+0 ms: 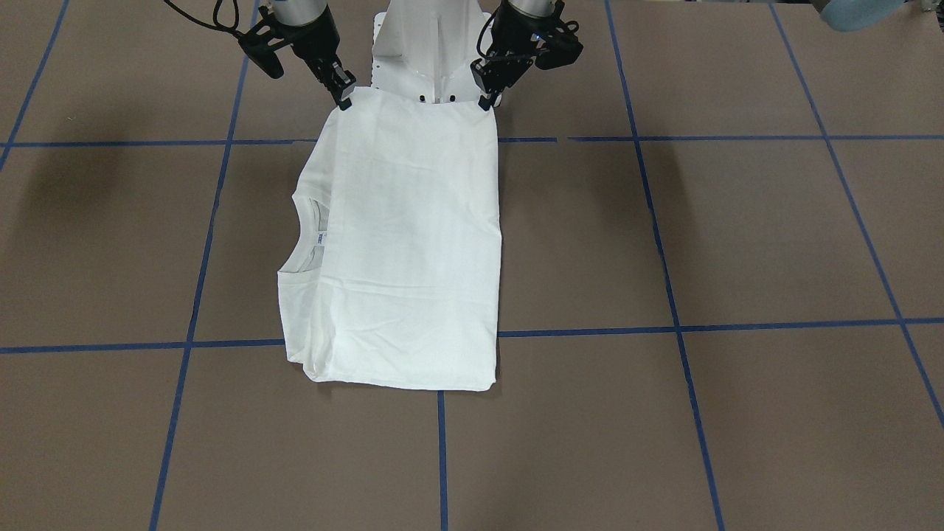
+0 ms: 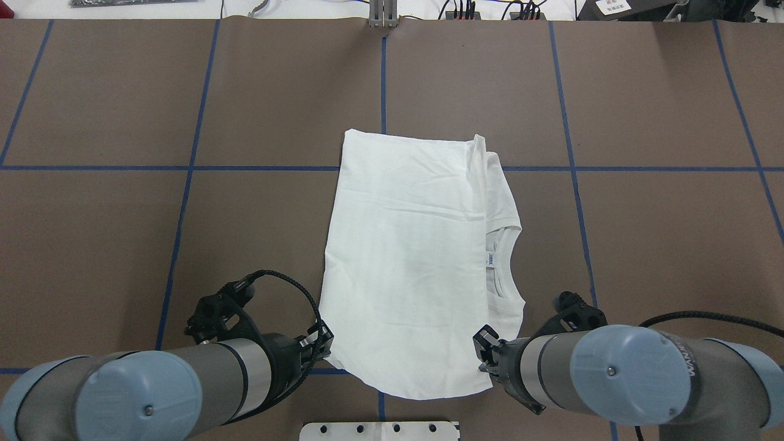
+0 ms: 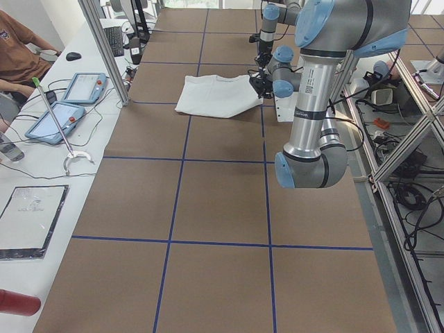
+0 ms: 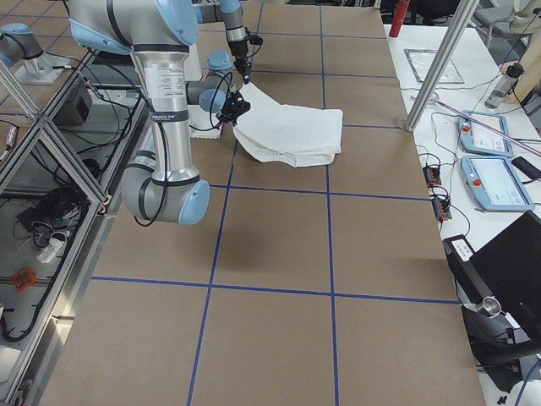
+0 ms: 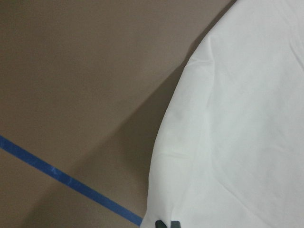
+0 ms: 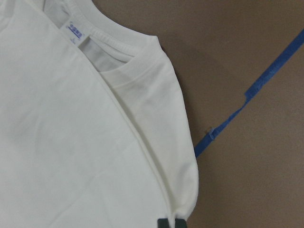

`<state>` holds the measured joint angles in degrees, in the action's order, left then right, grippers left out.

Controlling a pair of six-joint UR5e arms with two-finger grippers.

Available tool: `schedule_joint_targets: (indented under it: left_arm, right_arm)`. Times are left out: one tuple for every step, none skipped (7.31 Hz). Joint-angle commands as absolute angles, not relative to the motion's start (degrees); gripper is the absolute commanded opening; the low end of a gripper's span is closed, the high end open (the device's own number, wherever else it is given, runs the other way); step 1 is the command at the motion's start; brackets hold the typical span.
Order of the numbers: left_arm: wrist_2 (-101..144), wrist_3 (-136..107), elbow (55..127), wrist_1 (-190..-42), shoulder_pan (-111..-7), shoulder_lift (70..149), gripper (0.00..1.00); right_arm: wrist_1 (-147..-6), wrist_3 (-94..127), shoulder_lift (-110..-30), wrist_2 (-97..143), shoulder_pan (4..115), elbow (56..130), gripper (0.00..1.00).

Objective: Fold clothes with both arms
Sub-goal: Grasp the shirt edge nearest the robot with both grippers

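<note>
The clothes are one white shirt (image 2: 410, 257), folded into a long rectangle on the brown table. Its ribbed collar with a small label (image 2: 490, 257) peeks out on the robot's right side. My left gripper (image 2: 324, 344) is shut on the near left corner of the shirt. My right gripper (image 2: 484, 350) is shut on the near right corner. From the front, the right gripper (image 1: 344, 100) and the left gripper (image 1: 484, 100) hold that edge slightly raised off the table. The wrist views show white cloth at the fingertips (image 5: 167, 224) and the collar (image 6: 90, 40).
The white pedestal base (image 2: 380, 430) sits just behind the held edge. Blue tape lines (image 2: 383, 79) grid the brown table. Beyond the table's far edge, a side bench carries tablets (image 3: 76, 90), cables and a metal post (image 3: 104, 48). A person's arm (image 3: 21, 48) rests there.
</note>
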<state>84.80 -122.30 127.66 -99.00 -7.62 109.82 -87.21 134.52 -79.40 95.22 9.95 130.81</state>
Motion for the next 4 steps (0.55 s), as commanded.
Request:
schedule_joint_targets:
  left_arm:
    - [84.82, -122.17, 130.97, -97.65, -8.69, 112.22, 0.0]
    - [84.9, -119.82, 127.3, -97.91, -13.57, 115.89, 0.0]
    - [85.08, -114.92, 122.13, -98.17, -17.54, 119.58, 0.0]
    - [85.08, -111.48, 117.38, -99.74, -21.15, 121.36, 0.0]
  right_arm:
    - [-87.45, 134.56, -79.9, 95.8, 14.81, 133.51, 0.0]
    - [-87.45, 133.78, -79.54, 98.06, 19.9, 133.24, 0.0]
    - [-87.19, 130.9, -78.32, 100.52, 23.95, 130.02, 0.0]
    - [-87.54, 125.21, -72.83, 101.16, 28.26, 124.86, 0.0]
